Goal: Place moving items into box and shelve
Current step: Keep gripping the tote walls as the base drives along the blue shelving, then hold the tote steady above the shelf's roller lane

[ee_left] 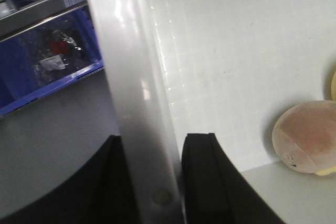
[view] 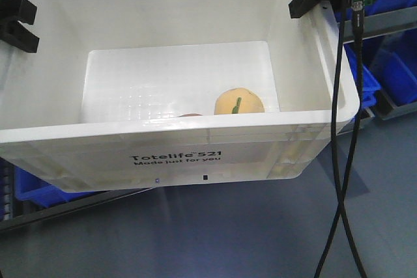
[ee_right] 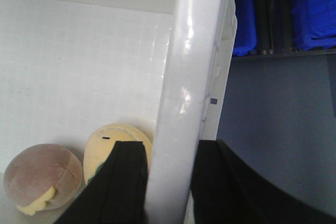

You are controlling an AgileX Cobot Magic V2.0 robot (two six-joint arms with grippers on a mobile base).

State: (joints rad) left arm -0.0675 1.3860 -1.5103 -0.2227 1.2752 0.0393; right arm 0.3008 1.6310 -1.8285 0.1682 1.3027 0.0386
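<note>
Large white box (view: pixel 78 151), open-topped, ribbed rim, black print on near wall. Inside, low against that wall: yellow ball (view: pixel 239 102) with green stripe, just beside pink ball (ee_right: pixel 42 174) with cream patch.

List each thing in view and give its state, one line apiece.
box, open-topped, clamped at both side walls.
yellow-orange ball, lying inside the box by the near wall.
pinkish ball, lying inside the box beside it.
left gripper, shut on the box's left wall.
right gripper, shut on the box's right wall.
</note>
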